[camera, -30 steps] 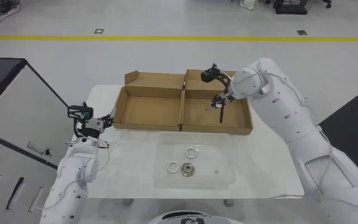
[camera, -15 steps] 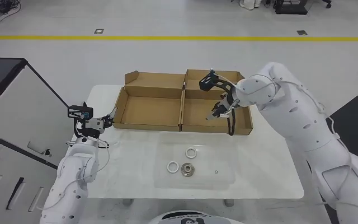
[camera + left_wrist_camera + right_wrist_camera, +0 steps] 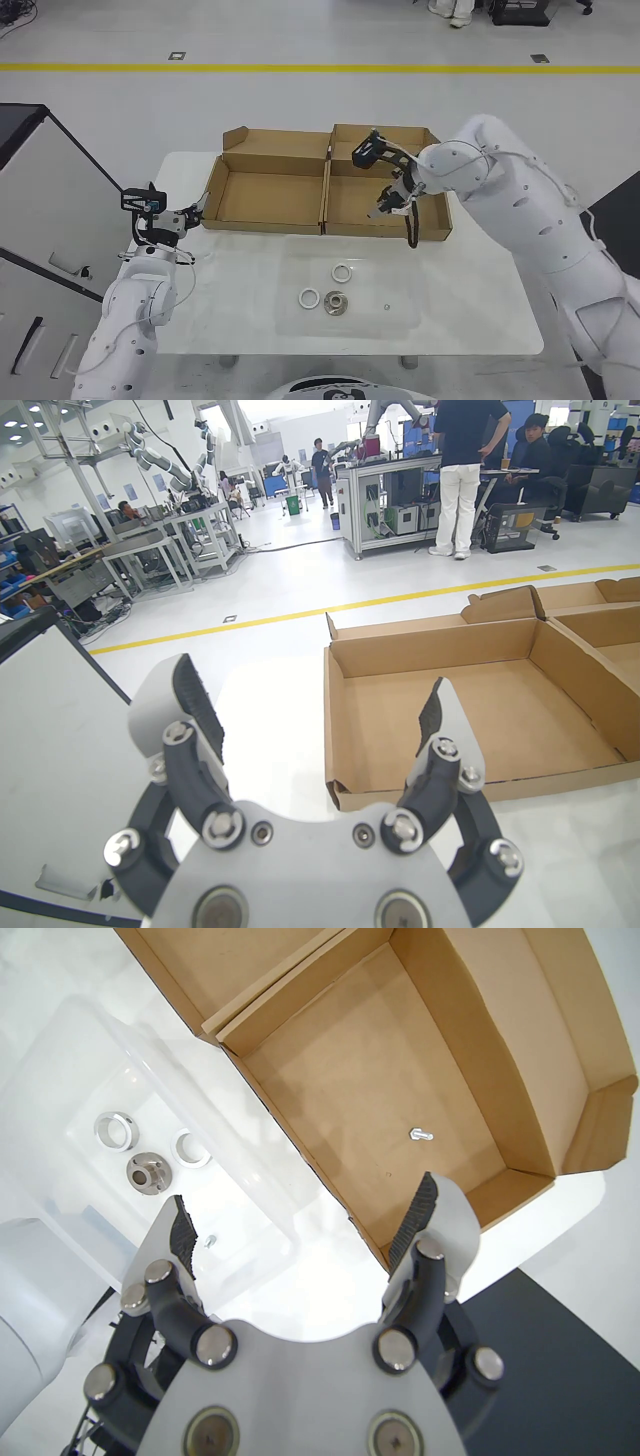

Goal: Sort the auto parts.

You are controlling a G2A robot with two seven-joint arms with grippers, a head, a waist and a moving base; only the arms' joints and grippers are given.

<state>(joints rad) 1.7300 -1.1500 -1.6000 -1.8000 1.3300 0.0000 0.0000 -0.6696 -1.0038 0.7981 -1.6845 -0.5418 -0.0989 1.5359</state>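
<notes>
Since a second ago, our right gripper point(image 3: 304, 1197) has shifted from the middle of the right box point(image 3: 350, 1078) toward that box's near wall; our left arm has stayed put. We hold the right gripper's fingers spread apart with nothing between them, above the box's near wall. One screw point(image 3: 420, 1134) lies loose on that box's floor. The left box point(image 3: 450, 720) sits touching it, both along the far edge of the white desk point(image 3: 230, 290). Our left gripper point(image 3: 310, 677) hovers at the desk's left edge, fingers apart and holding nothing. By the near edge a clear tray point(image 3: 380, 275) holds a ring point(image 3: 342, 272), a second ring point(image 3: 309, 297), a flanged hub point(image 3: 336, 302) and a smaller screw point(image 3: 386, 307).
</notes>
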